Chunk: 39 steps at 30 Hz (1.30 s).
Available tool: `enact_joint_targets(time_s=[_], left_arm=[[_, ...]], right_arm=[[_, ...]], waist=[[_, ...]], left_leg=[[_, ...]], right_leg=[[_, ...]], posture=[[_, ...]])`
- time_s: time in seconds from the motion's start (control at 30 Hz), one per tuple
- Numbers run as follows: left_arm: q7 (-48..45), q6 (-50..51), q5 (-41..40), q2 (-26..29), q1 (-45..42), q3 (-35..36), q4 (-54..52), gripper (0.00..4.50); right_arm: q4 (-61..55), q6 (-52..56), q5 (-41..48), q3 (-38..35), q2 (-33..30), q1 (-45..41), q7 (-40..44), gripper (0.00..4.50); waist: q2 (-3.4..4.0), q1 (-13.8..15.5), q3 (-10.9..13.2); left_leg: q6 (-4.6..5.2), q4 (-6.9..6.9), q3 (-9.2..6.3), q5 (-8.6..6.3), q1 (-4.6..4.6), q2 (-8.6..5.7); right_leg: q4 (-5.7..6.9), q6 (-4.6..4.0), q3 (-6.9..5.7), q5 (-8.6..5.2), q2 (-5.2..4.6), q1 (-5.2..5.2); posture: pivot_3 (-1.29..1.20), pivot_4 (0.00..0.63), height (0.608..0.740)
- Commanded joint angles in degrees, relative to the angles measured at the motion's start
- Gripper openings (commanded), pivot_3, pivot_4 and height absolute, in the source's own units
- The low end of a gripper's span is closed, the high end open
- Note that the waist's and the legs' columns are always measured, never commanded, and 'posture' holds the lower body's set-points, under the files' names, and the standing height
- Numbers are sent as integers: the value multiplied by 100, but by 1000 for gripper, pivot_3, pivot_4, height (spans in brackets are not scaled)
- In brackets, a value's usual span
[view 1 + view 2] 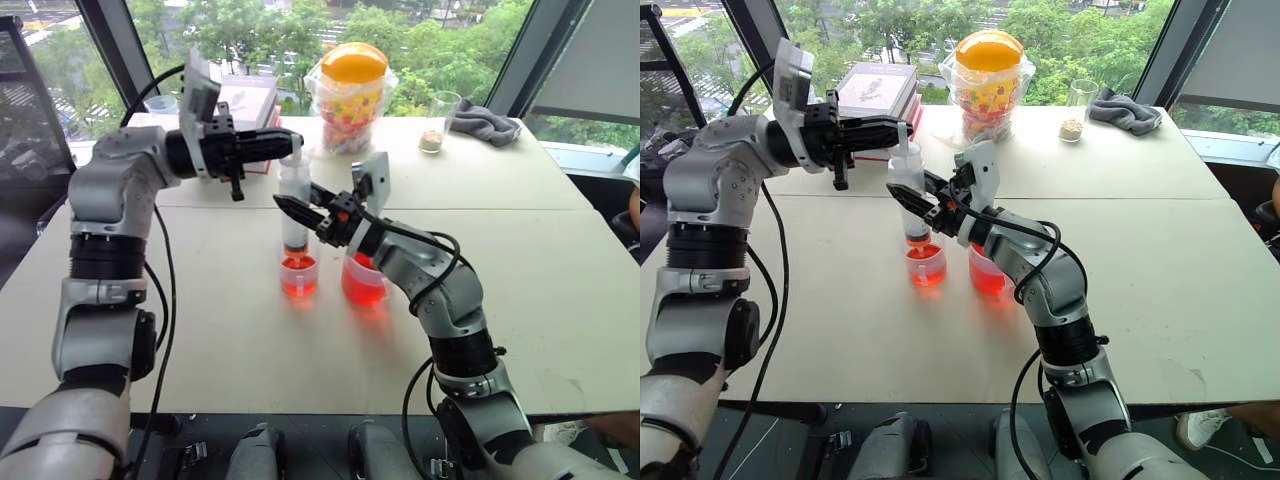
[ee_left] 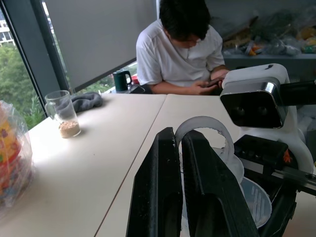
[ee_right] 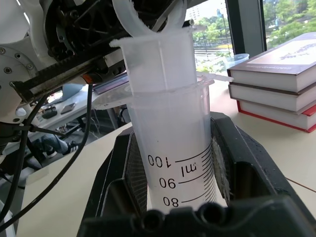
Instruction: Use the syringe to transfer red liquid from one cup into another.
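The syringe (image 1: 294,190) stands upright over the table, its orange tip down in the smaller cup (image 1: 299,275), which holds red liquid (image 1: 299,288). My right gripper (image 1: 289,207) is shut on the syringe barrel (image 3: 173,123) just under its flange. Coming in level from the left, my left gripper (image 1: 290,143) is shut on the plunger's ring (image 2: 205,131) at the top. The larger cup (image 1: 364,282), also with red liquid, stands just right of the smaller one, partly behind my right wrist.
At the table's back stand a stack of books (image 1: 250,100), a bagged jar with a yellow lid (image 1: 352,95), a glass (image 1: 438,122) and a grey cloth (image 1: 485,125). A person (image 2: 182,49) sits past the table's far right end.
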Motion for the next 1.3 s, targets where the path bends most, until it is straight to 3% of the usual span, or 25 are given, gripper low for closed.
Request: enact_joint_targets(time_s=[0.03,0.37,0.57,0.7,0.77,0.9,1.17,1.3], left_arm=[[-279,172,-80,-100,244,-355,-249,61],[-213,242,-55,-7,603,-492,-576,61],[-30,533,-274,42,284,-199,-427,61],[-39,796,-349,234,168,-68,-309,1331],[-30,777,-311,427,163,25,-192,2506],[-106,694,-273,826,250,180,-49,4439],[-102,487,-339,1011,724,216,-280,4439],[-14,437,-380,787,944,150,-502,4439]], right_arm=[[-326,-273,197,-360,124,-555,-124,1412],[-379,-189,355,-606,-24,-805,-213,1412],[-336,-215,286,-453,-37,-590,-157,1412],[-283,-263,213,-348,-48,-430,-115,1412],[-260,-275,200,-322,-65,-379,-97,1412],[-229,-287,205,-323,-91,-376,-72,1412],[-302,281,568,-722,-250,-741,-356,1412],[-248,1777,1672,-1942,-545,-1621,-1365,1412]], waist=[[0,0,0],[0,-1,0],[0,0,0],[0,-3,0],[0,-3,0],[0,-43,0],[0,-90,0],[0,-77,0]], left_leg=[[0,0,1,0,0,0],[0,0,0,0,0,0],[0,0,0,0,0,0],[0,0,0,0,0,0],[0,0,0,0,0,0],[0,-1,0,0,1,2],[0,-1,4,0,0,1],[-1,0,2,0,0,2]], right_leg=[[0,0,0,0,0,0],[0,0,0,0,0,0],[0,0,0,0,0,0],[0,0,0,0,0,0],[0,0,0,0,0,0],[4,0,0,0,2,-4],[3,0,0,0,-6,-1],[5,-1,-1,0,-6,-2]], posture=[[0,150,740],[0,150,740],[0,150,740],[0,150,740],[0,150,740],[0,150,740],[0,150,740],[0,150,740]])
